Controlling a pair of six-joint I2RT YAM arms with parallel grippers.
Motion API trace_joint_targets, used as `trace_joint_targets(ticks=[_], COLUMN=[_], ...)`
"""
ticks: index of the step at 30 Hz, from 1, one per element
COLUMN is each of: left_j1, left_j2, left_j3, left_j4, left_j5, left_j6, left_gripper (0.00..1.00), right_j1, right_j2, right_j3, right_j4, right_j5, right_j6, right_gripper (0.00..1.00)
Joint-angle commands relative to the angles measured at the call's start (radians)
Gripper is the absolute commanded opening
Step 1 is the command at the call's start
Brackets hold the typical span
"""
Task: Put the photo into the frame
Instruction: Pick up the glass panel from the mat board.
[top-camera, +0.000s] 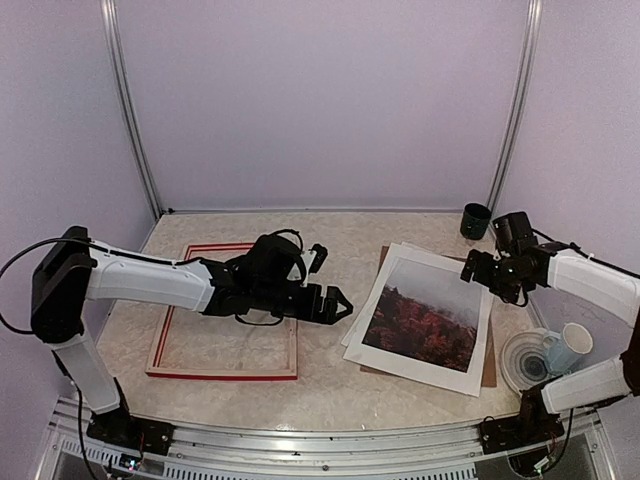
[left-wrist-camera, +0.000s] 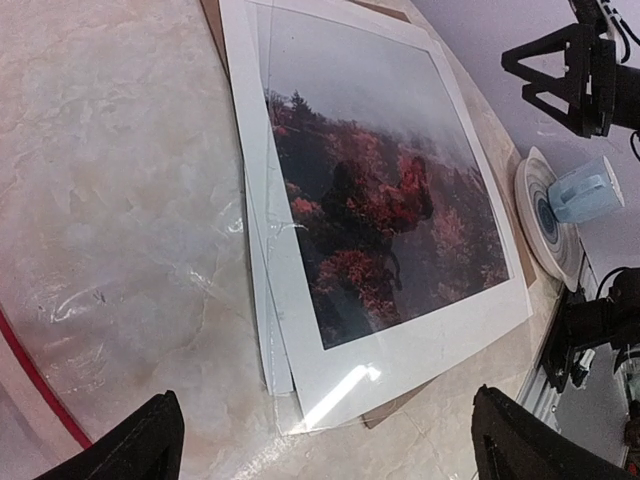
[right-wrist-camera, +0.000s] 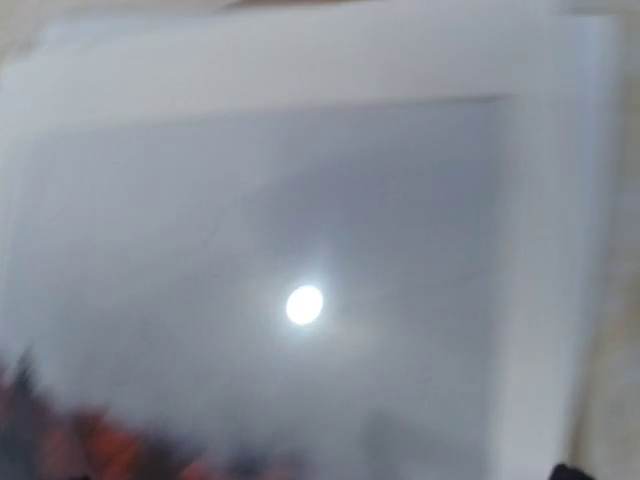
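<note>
we note dark cup (top-camera: 476, 220) back right; pale mug (top-camera: 569, 347) tilted on ringed plate (top-camera: 514, 366); brown panel (left-wrist-camera: 396, 408) under white sheet (left-wrist-camera: 262, 335).

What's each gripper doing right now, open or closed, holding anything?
Left gripper: open, empty, between frame and photo.
Right gripper: open, empty, above photo.

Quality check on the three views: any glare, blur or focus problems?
Top external: evenly lit and in focus, the photo and the frame both readable. Left wrist: sharp, but a bright glare streak sits on the photo's near white corner and a dark reflection lies over the red trees. Right wrist: badly out of focus, close over the photo's grey sky, with a round white glare spot mid-picture.
</note>
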Motion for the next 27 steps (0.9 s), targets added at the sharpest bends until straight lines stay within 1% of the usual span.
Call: trace_joint_targets(ticks=[1,4,8,19,27], left_j1=[-0.006,-0.005,-0.006,-0.036,-0.055], left_j2=[0.045,0.075,0.128,0.279,0.368], left_j3=[0.050,0.098,0.172,0.327,0.412], left_j4=[-0.015,-0.017,-0.027,-0.031,-0.048], left_j5=[0.026,0.041,0.072,0.197,0.251], left_j6=[0.001,0.012,0.028,0.047,0.064], left_gripper=[0.99,0.99,0.99,0.99,0.99], right_j1=[-0.097,-0.145,-0.174,-0.199,-0.214], right_j2=[-0.006,0.017,0.051,0.132,0.192], right_j3=[-0.015,-0.009,-0.020,-0.055,-0.062], right_j4=[-0.003,-0.011,-0.018,0.016,0.060], right_j5=[0.075,0.088,0.115,0.111,0.057], right_j6=[0.029,0.021,0.021,0.016,0.013], right_gripper=[0.99,0.99,0.99,0.99,0.99])
